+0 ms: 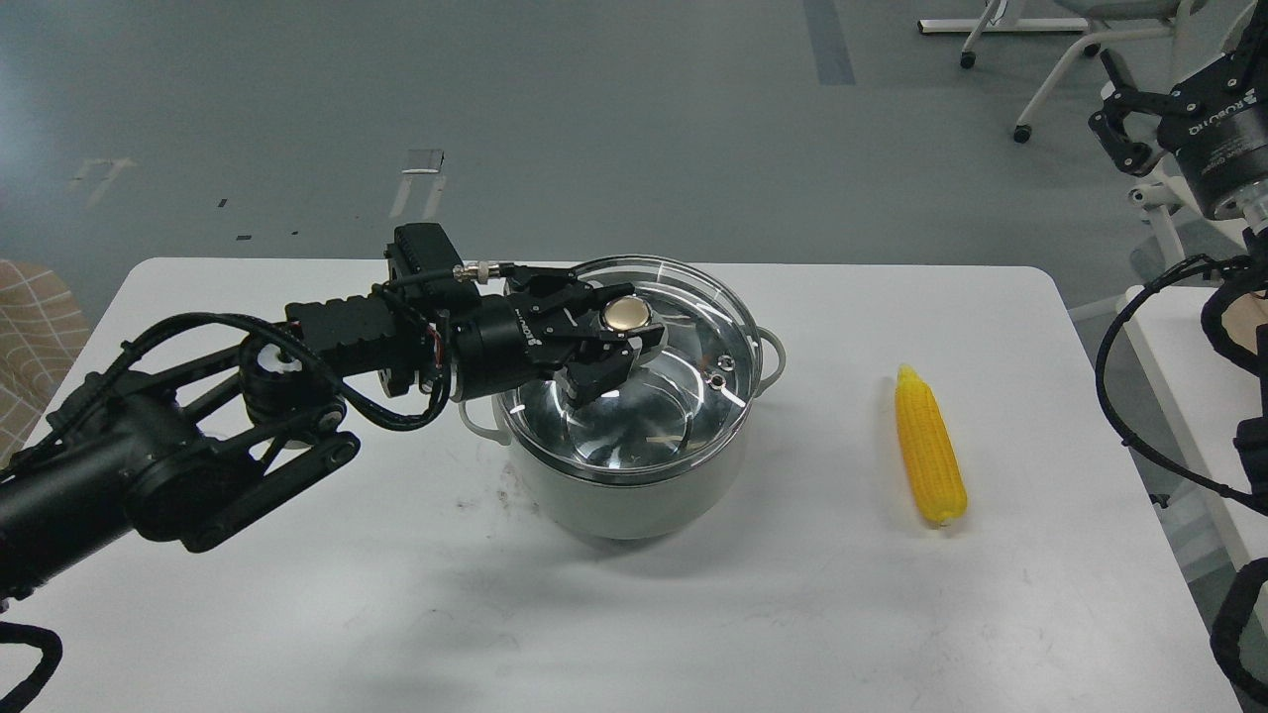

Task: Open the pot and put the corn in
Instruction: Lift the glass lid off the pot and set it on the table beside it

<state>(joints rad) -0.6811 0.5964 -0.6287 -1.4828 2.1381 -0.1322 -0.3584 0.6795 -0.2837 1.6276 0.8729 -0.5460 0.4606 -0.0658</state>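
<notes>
Left gripper [622,332] clasps lidded pot's [634,485] gold knob [626,314]; yellow corn [928,458] lies apart.

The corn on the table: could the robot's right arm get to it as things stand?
Probably yes. The corn lies alone on bare table right of the pot, nothing over it. The right end effector hangs raised and open on that side; the left end effector is at the lid.

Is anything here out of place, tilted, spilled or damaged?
The glass lid sits askew on the pot, raised at the far edge, with the left gripper around its gold knob. The corn lies intact; nothing spilled.
</notes>
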